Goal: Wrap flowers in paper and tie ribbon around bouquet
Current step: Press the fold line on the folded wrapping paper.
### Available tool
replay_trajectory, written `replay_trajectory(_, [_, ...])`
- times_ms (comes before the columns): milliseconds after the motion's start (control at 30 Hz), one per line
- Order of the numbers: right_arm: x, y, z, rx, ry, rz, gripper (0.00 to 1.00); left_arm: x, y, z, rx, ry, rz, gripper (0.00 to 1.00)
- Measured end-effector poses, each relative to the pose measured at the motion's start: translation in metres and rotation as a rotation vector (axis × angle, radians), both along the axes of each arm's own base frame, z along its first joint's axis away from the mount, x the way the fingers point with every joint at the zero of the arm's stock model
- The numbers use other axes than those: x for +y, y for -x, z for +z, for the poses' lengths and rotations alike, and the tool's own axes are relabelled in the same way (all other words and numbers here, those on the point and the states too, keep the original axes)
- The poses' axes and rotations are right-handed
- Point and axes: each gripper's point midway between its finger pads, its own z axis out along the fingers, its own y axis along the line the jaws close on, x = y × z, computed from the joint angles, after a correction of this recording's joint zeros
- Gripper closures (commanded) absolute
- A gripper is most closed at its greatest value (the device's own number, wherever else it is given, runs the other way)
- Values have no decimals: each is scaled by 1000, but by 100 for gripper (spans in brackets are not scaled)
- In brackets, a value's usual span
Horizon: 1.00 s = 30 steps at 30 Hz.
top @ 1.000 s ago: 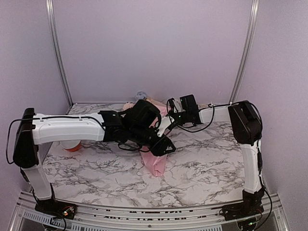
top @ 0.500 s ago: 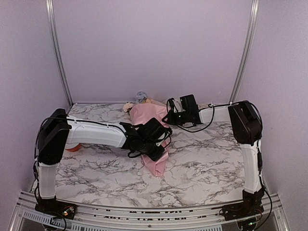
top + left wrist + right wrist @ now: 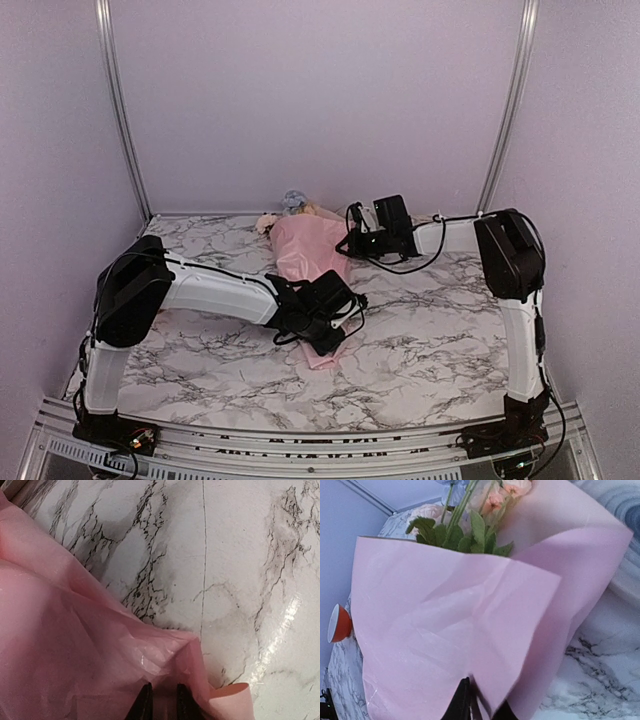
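Observation:
The pink paper [image 3: 305, 255] lies rolled around the flowers [image 3: 292, 203] as a cone on the marble table, wide end toward the back wall. Peach blooms and green leaves of the flowers [image 3: 490, 505] stick out of the paper [image 3: 445, 620] in the right wrist view. My left gripper [image 3: 328, 338] sits at the cone's narrow near end. Its jaws [image 3: 161, 705] stand close together with a fold of paper [image 3: 75, 645] pinched between them. My right gripper [image 3: 350, 245] is at the right edge of the wide end, where its jaws [image 3: 482, 711] are slightly open at a paper flap. The ribbon is out of view.
An orange-red bowl [image 3: 340, 623] stands at the table's left side. A grey-white ringed plate [image 3: 625, 500] lies beyond the cone near the back. The marble table [image 3: 430, 340] is walled by lilac panels with metal posts [image 3: 120, 110].
My left arm has dropped lower and drawn back toward the near side, bringing its gripper to the cone's narrow end. The right arm has stayed in place.

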Motion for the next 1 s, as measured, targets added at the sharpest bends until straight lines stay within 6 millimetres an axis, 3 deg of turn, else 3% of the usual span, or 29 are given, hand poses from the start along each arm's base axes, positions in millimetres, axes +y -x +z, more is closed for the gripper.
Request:
replay_trajectory(100, [-1, -7, 9, -23, 14, -3, 66, 2, 3, -1, -1, 7, -12, 84])
replay_trajectory(200, [-7, -17, 22, -64, 22, -7, 60, 2, 3, -2, 2, 18, -27, 83])
replay_trajectory(333, [-32, -22, 29, -78, 61, -40, 53, 1, 3, -2, 9, 31, -44, 82])
replay_trajectory(400, [-46, -22, 35, -84, 89, -53, 42, 1, 3, -2, 8, 36, -49, 82])
replay_trajectory(467, [-56, -18, 44, -100, 111, -53, 14, 1, 4, -2, 6, 41, -52, 81])
replay_trajectory(533, [-62, -8, 51, -108, 120, -38, 9, 1, 3, -2, 3, 46, -55, 80])
replay_trajectory(667, [-55, 26, 46, -85, 125, 33, 9, 1, 3, -2, -4, 51, -65, 77])
replay_trajectory(833, [-24, 74, -1, 34, 129, 171, 15, 1, 2, -1, -9, 54, -68, 74])
replay_trajectory(900, [-16, 88, -16, 73, 121, 212, 25, 1, 2, -1, -10, 55, -68, 73])
replay_trajectory(1000, [-9, 106, -29, 113, 108, 250, 60, 1, 2, -1, -13, 57, -68, 70])
